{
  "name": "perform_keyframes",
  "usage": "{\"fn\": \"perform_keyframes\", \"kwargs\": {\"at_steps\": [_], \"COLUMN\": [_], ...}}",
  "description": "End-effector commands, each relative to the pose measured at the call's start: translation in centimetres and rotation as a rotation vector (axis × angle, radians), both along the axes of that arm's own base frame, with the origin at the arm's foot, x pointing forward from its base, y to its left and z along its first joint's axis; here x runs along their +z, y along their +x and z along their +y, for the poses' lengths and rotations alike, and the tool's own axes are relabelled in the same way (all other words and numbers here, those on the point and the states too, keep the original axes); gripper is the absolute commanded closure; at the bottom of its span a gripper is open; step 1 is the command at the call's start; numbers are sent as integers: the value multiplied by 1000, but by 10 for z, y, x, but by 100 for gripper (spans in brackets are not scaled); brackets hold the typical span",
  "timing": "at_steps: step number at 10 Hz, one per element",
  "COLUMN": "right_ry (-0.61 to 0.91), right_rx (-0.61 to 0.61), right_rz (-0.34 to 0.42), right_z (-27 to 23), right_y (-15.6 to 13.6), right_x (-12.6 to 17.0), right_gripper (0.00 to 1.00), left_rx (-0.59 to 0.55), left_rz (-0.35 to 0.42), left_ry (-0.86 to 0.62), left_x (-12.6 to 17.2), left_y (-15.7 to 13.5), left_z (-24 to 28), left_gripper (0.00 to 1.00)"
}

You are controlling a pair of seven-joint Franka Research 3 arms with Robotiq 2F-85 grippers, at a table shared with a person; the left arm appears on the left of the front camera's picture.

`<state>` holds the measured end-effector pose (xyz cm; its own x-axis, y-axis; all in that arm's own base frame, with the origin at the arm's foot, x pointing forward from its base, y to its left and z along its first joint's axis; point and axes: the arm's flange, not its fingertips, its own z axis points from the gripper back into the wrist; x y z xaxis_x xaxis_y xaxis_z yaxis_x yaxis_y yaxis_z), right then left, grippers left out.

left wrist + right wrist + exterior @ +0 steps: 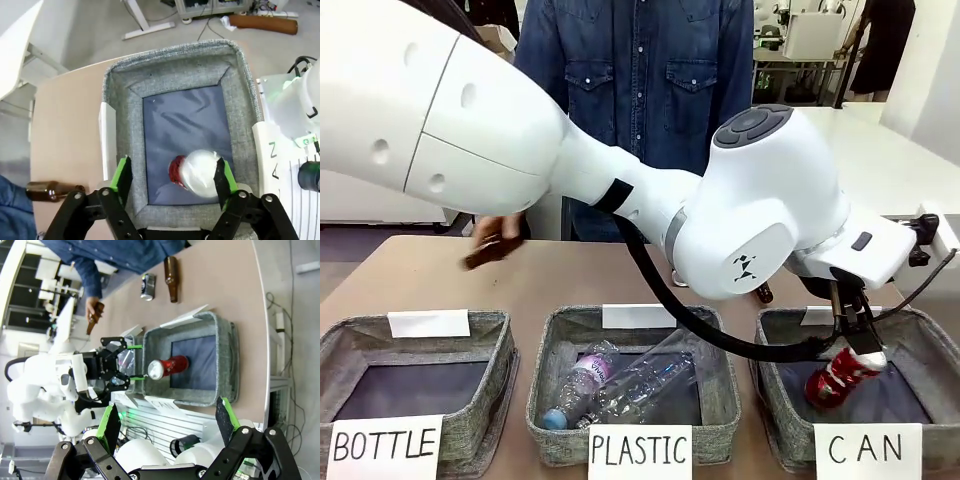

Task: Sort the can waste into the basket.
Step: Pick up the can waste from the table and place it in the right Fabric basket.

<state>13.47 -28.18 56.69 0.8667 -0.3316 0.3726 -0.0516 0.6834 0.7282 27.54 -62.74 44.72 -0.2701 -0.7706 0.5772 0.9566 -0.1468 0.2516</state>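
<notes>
The left hand (172, 162) hangs over the CAN basket (170, 65), its two green pads (123, 175) spread wider than the red can (197, 175) below them. One pad stands just beside the can's silver end, and I cannot tell whether it touches. The other pad is well clear. The red can is inside the basket, tilted, with its silver end up toward the hand and its foot on the dark lining. It is the one thing in that basket.

The right hand (167, 405) is also spread wide, with nothing between its two fingers, and stands well apart from the basket.

There are two cans. The second, the dark can (147, 286), sits on the surface (580, 275) beyond the CAN basket, near a brown bottle (171, 272). There are two brown bottles: that one, and a second bottle (495, 245) gripped by the person (640, 60) at the far side.

Three baskets stand in a row along the near edge. The PLASTIC basket (555, 335) is in the middle and holds two clear bottles (578, 385) lying side by side. The BOTTLE basket (350, 335) is at the far end from the CAN basket.
</notes>
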Motion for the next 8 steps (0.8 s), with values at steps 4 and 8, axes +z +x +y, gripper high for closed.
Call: {"fn": "perform_keyframes", "kwargs": {"at_steps": [4, 8], "right_ry": [-1, -1], "right_rx": [-20, -20], "right_rz": [11, 11], "right_z": [-1, -1], "right_y": [-1, -1], "right_x": [6, 6], "right_gripper": [0, 0], "left_rx": [37, 63], "left_rz": [82, 53], "left_ry": [51, 150], "left_x": [18, 86], "left_y": [-16, -82], "left_z": [20, 123], "left_gripper": [0, 0]}}
